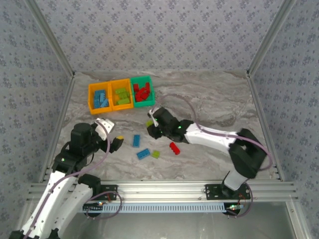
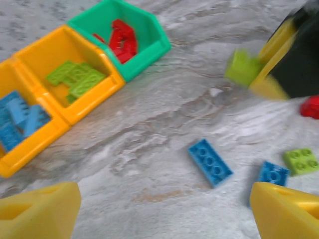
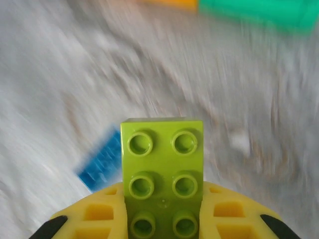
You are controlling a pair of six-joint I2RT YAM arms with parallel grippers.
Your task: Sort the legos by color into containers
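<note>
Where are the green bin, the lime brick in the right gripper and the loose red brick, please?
green bin (image 2: 147, 59), left wrist view, its near wall.
lime brick (image 3: 162, 169), right wrist view, its studded face.
loose red brick (image 1: 174, 148), top external view, its middle.

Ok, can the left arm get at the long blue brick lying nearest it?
Probably yes: the left gripper is open, the blue brick lies on bare table just ahead of its fingers, and nothing stands between them.
</note>
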